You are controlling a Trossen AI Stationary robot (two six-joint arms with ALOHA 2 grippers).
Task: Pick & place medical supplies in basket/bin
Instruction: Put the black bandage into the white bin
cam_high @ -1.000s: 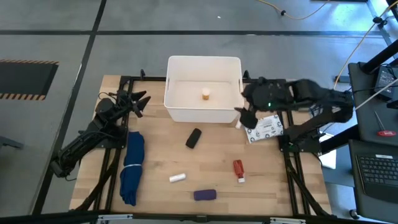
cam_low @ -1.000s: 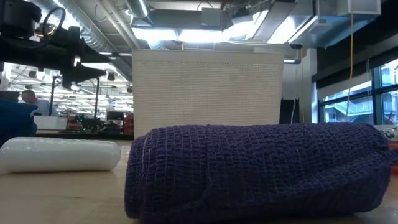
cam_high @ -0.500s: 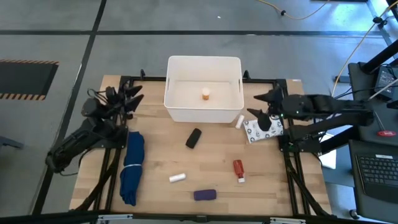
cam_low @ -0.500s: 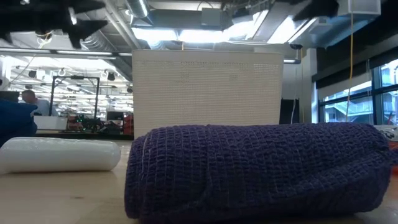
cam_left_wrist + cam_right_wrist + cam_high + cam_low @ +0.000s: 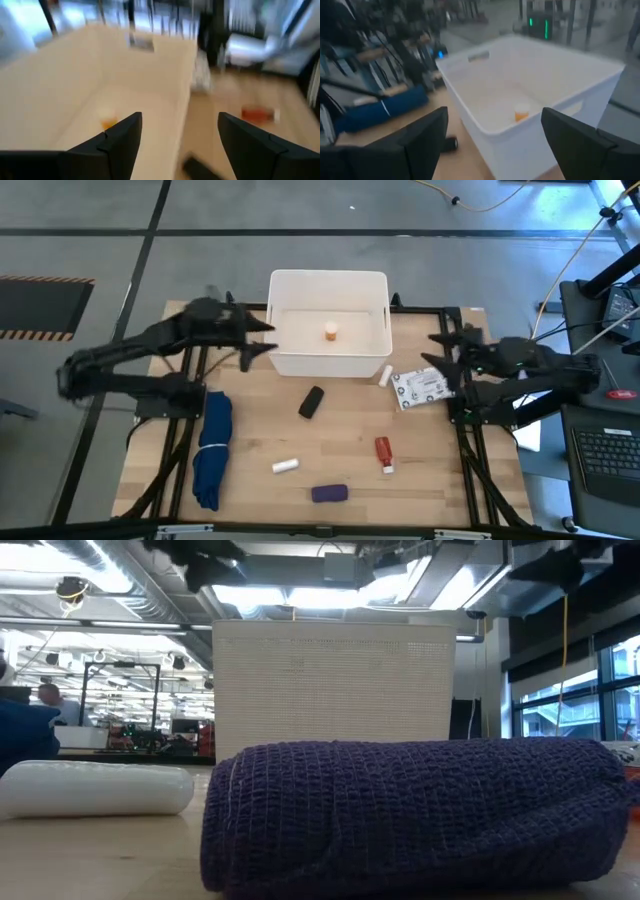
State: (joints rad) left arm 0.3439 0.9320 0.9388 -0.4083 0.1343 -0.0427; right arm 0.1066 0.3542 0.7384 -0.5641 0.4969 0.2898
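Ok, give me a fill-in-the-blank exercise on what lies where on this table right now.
1. The only item inside the white tub is the ______ vial.
2. The blue cloth lies along the table's ______ side in the high view.
3. The purple roll lies nearer the table's front edge than the ______ tube.
4. The left gripper, jaws open, is beside the tub's ______ wall.

Missing words: orange; left; red; left

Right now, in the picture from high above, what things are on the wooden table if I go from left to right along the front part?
Folded blue cloth → white roll → black oblong piece → purple oblong → red tube → silvery blister pack.
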